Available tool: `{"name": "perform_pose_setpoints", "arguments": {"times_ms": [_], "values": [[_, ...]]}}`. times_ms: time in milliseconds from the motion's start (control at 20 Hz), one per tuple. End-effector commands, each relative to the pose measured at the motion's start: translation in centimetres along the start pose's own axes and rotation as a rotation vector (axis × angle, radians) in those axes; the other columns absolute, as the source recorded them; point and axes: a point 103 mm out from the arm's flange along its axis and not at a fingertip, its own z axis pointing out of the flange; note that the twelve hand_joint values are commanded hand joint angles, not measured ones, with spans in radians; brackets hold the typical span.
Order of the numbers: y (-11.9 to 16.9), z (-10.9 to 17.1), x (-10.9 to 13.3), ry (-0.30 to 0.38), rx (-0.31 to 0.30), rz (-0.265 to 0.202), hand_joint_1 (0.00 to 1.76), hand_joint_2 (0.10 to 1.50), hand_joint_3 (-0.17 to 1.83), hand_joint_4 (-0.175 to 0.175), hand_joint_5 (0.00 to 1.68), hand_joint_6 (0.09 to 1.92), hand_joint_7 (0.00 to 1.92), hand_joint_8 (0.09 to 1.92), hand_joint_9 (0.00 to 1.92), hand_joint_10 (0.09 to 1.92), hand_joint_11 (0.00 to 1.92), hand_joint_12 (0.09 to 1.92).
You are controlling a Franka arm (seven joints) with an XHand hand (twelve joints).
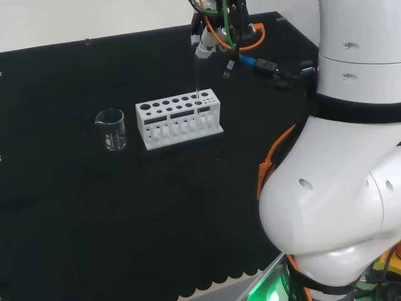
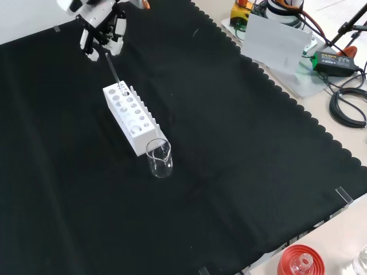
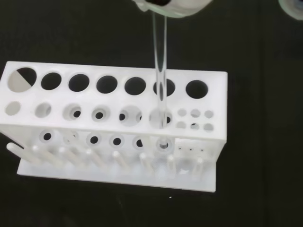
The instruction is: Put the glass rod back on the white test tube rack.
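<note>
- One white rack (image 1: 178, 119) is seen on the counter (image 1: 94, 219), with two rows of round holes in its top plate and a row of pegs along its base.
- One glass rod (image 3: 160, 80) stands upright in the rack; in the wrist view its lower end is passed through a hole in the second row near one end and reaches the lower plate.
- The rod's top is free, just below the parted fingers (image 2: 87, 44) of the hand (image 2: 100, 26), seen above the rack's far end in the front view.
- One empty clear beaker (image 1: 111, 129) stands just beside the rack's left end in the head view, apart from it.
- A red ribbed stand (image 2: 299, 260) carrying glassware is seen at the front view's lower right, well apart.
- No legible writing is made out.
</note>
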Motion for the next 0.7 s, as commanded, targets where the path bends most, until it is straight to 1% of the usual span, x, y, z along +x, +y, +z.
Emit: {"name": "perform_pose_setpoints", "arguments": {"times_ms": [50, 250, 300, 400, 500, 600, 650, 700], "values": [[-1.3, -1.4, -1.0, 0.01, -0.018, 0.021, 1.25, 0.94, -0.17, -0.175, 0.51, 0.91, 1.73, 0.31, 1.92, 0.17, 1.9, 0.38], [-2.2, -2.2, -1.5, 0.012, -0.032, 0.034, 1.25, 0.94, -0.17, -0.175, 0.52, 0.9, 1.74, 0.3, 1.92, 0.18, 1.9, 0.38], [-2.5, -2.4, -1.6, 0.015, -0.036, 0.046, 1.25, 0.94, -0.17, -0.175, 0.53, 0.91, 1.74, 0.3, 1.92, 0.18, 1.9, 0.38], [-3.0, -2.6, -1.8, 0.012, -0.045, 0.055, 1.25, 0.95, -0.17, -0.175, 0.61, 0.87, 1.75, 0.28, 1.92, 0.17, 1.9, 0.37], [-3.4, -2.7, -1.9, 0.02, -0.04, 0.066, 1.26, 0.95, -0.17, -0.175, 0.81, 0.8, 1.76, 0.26, 1.92, 0.15, 1.89, 0.37], [-3.7, -2.8, -1.9, 0.017, -0.041, 0.081, 1.23, 1.02, -0.16, -0.175, 1.12, 0.61, 1.76, 0.24, 1.92, 0.12, 1.85, 0.36], [-3.9, -2.8, -1.8, 0.008, -0.047, 0.084, 1.22, 1.04, -0.16, -0.175, 1.22, 0.53, 1.76, 0.23, 1.92, 0.1, 1.83, 0.35], [-4.0, -2.7, -1.7, 0.002, -0.052, 0.084, 1.22, 1.05, -0.17, -0.175, 1.27, 0.49, 1.76, 0.23, 1.91, 0.09, 1.81, 0.35]]}}
